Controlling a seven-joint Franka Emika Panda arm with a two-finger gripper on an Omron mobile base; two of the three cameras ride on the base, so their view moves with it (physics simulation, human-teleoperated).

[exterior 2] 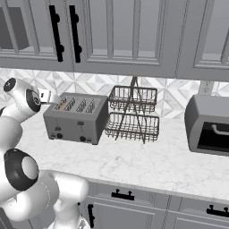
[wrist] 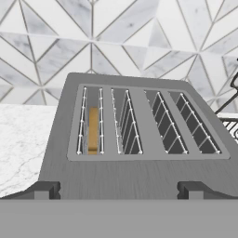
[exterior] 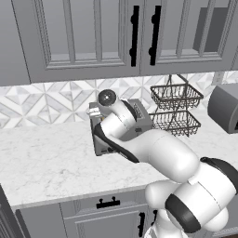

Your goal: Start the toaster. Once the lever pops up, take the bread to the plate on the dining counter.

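Standing on the marble desk (exterior 2: 134,165) against the tiled wall: the toaster (exterior 2: 76,118), grey, four-slot, beside a two-tier wire basket (exterior 2: 133,114). The bread (wrist: 93,130) sits down in the toaster's leftmost slot as seen from the hand. The gripper (wrist: 118,189) hovers above the toaster's front edge, jaws wide apart, holding nothing.

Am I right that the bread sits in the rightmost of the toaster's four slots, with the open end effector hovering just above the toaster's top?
Not quite. In the hand view the bread sits in the leftmost slot of the toaster, not the rightmost; the other three slots hold only their wire guides. The rest stands: the end effector is open and hovers just above the toaster's top.
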